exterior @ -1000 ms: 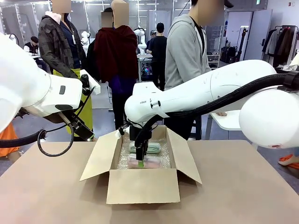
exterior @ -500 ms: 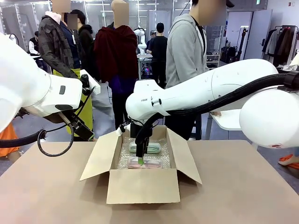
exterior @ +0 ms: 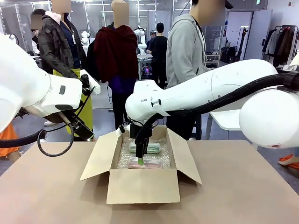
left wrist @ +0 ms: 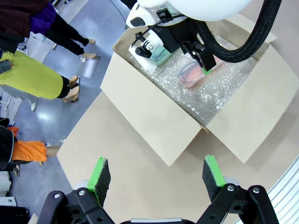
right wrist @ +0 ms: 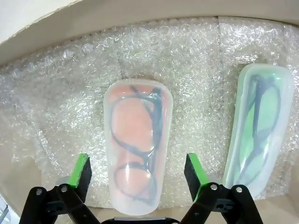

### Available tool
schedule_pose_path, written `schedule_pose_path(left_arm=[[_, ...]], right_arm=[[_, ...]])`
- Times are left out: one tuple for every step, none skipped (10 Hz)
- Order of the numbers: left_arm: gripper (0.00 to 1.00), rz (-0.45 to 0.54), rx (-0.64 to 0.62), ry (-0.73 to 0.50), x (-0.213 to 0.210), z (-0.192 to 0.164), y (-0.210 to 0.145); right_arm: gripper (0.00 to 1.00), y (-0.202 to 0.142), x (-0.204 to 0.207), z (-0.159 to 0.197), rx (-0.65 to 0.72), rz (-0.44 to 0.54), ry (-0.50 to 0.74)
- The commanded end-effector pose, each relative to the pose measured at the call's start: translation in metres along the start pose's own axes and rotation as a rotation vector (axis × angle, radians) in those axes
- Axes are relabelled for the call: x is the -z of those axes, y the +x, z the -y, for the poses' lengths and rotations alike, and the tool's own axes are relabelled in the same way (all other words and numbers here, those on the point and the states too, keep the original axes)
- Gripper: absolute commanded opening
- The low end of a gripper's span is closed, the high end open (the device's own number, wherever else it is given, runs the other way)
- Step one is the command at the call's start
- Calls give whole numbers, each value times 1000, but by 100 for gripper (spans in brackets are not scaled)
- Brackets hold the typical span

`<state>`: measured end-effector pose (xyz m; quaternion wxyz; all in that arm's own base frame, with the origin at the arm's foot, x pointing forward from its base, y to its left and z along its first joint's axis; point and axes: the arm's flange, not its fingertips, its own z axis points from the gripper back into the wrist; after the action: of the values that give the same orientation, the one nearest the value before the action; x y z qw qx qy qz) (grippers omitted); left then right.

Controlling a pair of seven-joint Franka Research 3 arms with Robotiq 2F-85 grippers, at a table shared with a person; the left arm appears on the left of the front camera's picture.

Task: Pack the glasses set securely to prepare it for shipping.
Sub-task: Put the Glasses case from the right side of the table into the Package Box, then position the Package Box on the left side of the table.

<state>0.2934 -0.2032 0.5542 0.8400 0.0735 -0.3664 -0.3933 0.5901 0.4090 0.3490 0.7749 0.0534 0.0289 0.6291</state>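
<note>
A tan table (exterior: 243,186) carries one open cardboard box (exterior: 142,186), flaps spread, near its middle.

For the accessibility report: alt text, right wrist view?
Open right gripper hangs over the pink-tinted clear case, pads either side and apart from it. The case, glasses inside, lies on bubble wrap in a cardboard box, the mint-green case beside it.

Open lab hall, standing onlookers (exterior: 60,46), clothes rack (exterior: 282,44)
</note>
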Motion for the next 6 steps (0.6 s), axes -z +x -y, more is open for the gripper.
schedule_pose_path(left_arm=[[100, 0, 18, 4, -1, -1, -1], [100, 0, 18, 4, -1, -1, -1], [100, 0, 18, 4, -1, -1, -1], [100, 0, 18, 4, -1, -1, -1], [100, 0, 18, 4, -1, -1, -1], [100, 0, 18, 4, -1, -1, -1]], right_arm=[[100, 1, 0, -3, -4, -2, 2], [100, 1, 0, -3, -4, -2, 2], [100, 1, 0, -3, -4, -2, 2], [100, 1, 0, -3, -4, -2, 2], [100, 1, 0, -3, -4, -2, 2], [100, 1, 0, -3, -4, -2, 2]])
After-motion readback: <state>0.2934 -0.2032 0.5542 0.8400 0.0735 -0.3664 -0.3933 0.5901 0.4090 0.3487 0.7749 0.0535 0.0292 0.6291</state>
